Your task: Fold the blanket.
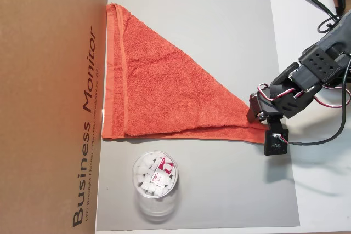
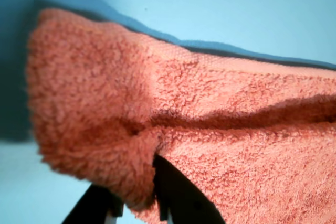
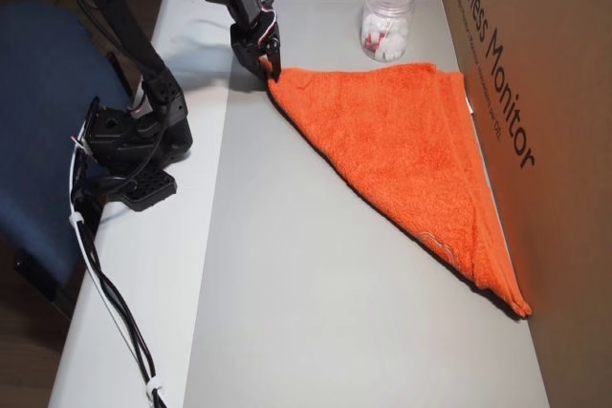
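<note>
At the right-hand tip of the triangle in an overhead view, the black two-finger pincer (image 1: 262,120) was closed on one corner of the orange-red terry-cloth blanket (image 1: 159,86). The blanket lay on the grey mat (image 1: 219,20) of the worktop, already doubled along its diagonal into a triangle: its long straight hem ran down the left of that frame beside the brown cardboard box printed "Business Monitor" (image 1: 49,102), its lower edge ran along the middle of the frame, and its sharp corner pointed right towards the arm. In another overhead view the same triangle filled the upper right, with the pincer (image 3: 273,69) at its upper-left tip and the arm's black base (image 3: 129,140) at the left edge. The wrist view showed the fuzzy pile of the blanket (image 2: 184,119) bunched between two dark fingers (image 2: 173,192) at the bottom of the frame; both layers appeared to be caught, though this could not be confirmed. A clear plastic jar of white pieces (image 1: 155,182) stood on the mat just below the blanket's lower edge, apart from it.

Judged from this layout, the step in hand was a second fold, carrying the gripped corner across to the far hem. To do it well, the corner would be lifted only enough to clear the pile, drawn leftward in an arc so the layers stay aligned, kept clear of the jar, and released once it met the opposite corner.
</note>
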Robot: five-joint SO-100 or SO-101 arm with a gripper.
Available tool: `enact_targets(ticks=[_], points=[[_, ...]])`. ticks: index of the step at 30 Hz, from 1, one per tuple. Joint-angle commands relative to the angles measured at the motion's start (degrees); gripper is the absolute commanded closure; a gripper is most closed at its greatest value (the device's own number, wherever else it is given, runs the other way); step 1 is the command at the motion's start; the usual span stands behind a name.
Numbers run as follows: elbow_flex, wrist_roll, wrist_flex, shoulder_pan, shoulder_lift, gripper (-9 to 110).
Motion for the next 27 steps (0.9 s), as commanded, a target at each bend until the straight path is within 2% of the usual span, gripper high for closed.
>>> enact_targets(ticks=[1,27], points=[[-1.0,0.4,4.6,-0.6,4.7,102],[-1.8,0.4,30.3,-0.5,35.2,102]])
